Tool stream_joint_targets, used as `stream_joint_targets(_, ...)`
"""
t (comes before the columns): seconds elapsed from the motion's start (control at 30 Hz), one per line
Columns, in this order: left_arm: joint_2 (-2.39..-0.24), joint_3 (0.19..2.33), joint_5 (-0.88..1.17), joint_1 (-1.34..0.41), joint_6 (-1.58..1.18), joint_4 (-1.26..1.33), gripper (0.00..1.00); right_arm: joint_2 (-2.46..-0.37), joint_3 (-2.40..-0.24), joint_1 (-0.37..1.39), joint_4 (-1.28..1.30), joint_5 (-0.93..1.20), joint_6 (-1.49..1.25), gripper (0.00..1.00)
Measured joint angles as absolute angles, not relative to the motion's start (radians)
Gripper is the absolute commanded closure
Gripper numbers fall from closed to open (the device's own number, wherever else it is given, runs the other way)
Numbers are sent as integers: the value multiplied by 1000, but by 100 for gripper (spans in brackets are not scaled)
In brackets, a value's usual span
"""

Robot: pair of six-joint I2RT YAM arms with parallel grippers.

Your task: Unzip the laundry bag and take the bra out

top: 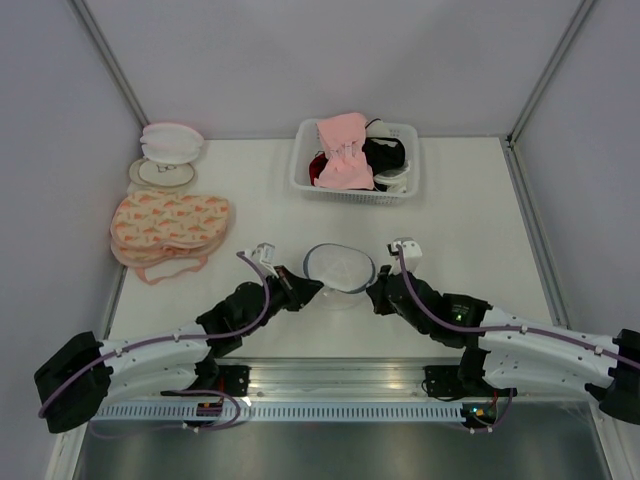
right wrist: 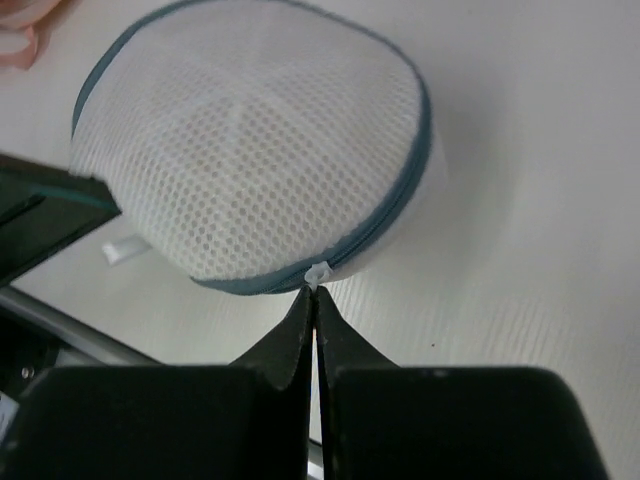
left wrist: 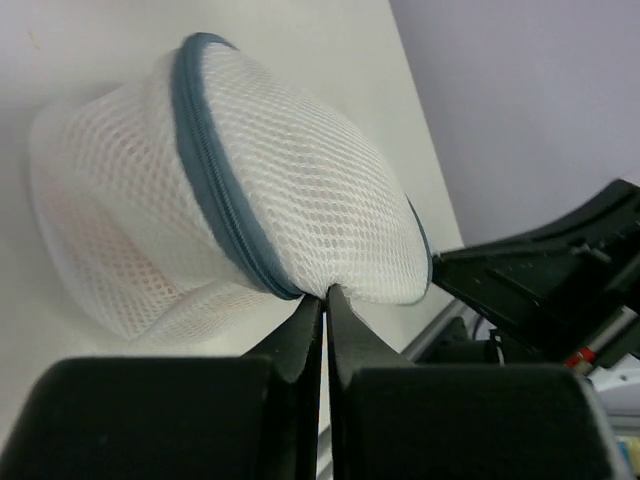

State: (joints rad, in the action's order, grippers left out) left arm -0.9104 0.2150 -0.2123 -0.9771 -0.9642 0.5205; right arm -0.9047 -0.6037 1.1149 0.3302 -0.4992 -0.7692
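The round white mesh laundry bag with a grey-blue zipper rim stands at the table's near middle, between my two grippers. My left gripper is shut on the mesh by the zipper at the bag's left edge; in the left wrist view its tips pinch the mesh of the bag. My right gripper is shut on the small white zipper pull at the bag's right rim. The zipper looks closed. The bra is hidden inside; only a faint tan shade shows through the mesh.
A white basket with pink and black garments stands at the back middle. Flat pink-orange patterned bags lie at the left, with white-and-pink stacked discs behind them. Walls close the back and sides.
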Motion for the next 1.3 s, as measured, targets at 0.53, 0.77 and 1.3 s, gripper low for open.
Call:
stream_joint_targets(0.53,-1239,434,-40,-811,-850,611,25,-890,-548,1114,282,-338,-710,99)
stream_joint_targets(0.77,-1105,365,-15,-824,-920,569,19,-920,-546,1114,253,-357,-709,100)
stream_joint_targets(1.3,-1221,343,10,-966,-1076,597,24,-953,-540,1114,111,-258,-675,100)
